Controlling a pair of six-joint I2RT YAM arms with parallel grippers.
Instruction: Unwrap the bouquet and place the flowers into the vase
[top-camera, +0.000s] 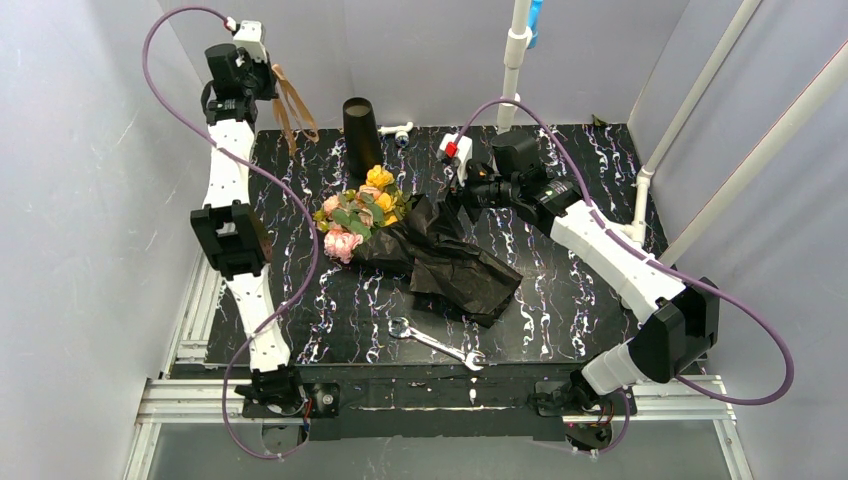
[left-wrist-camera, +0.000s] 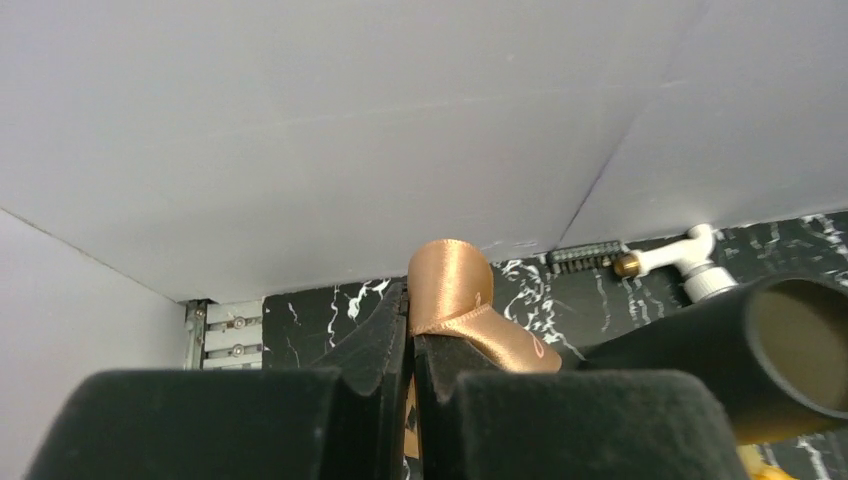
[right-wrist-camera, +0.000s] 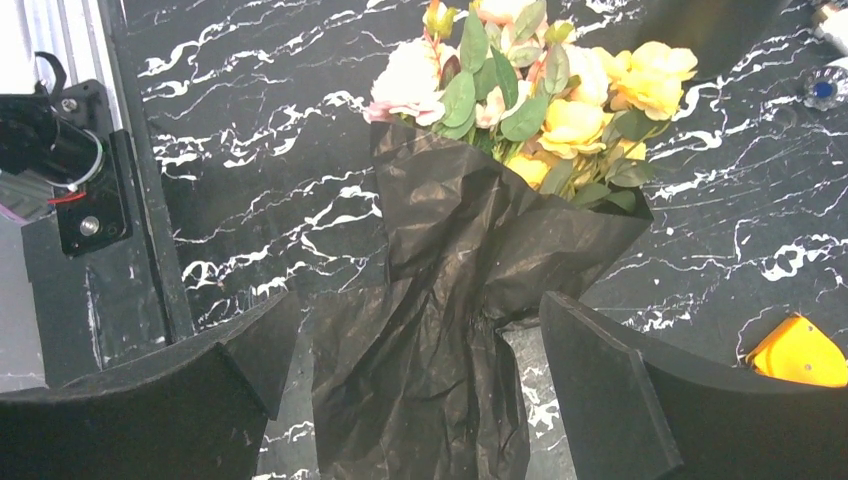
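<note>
The bouquet (top-camera: 430, 250) lies on the table, its crinkled black wrapping paper (right-wrist-camera: 440, 300) loose around pink and yellow flowers (top-camera: 360, 212) (right-wrist-camera: 540, 90). The tan ribbon (top-camera: 292, 105) (left-wrist-camera: 455, 300) is off the bouquet and hangs from my left gripper (top-camera: 265, 78) (left-wrist-camera: 410, 325), which is shut on it, raised at the far left corner. My right gripper (top-camera: 462, 195) (right-wrist-camera: 420, 345) is open, its fingers (right-wrist-camera: 590, 380) straddling the paper's stem end without touching it. The black vase (top-camera: 360, 125) (left-wrist-camera: 730, 350) stands upright behind the flowers.
A metal wrench (top-camera: 435, 343) lies near the front edge. A white pipe post (top-camera: 515, 60) rises at the back, with a white fitting (top-camera: 398, 130) beside it. A yellow object (right-wrist-camera: 800, 352) sits right of the paper.
</note>
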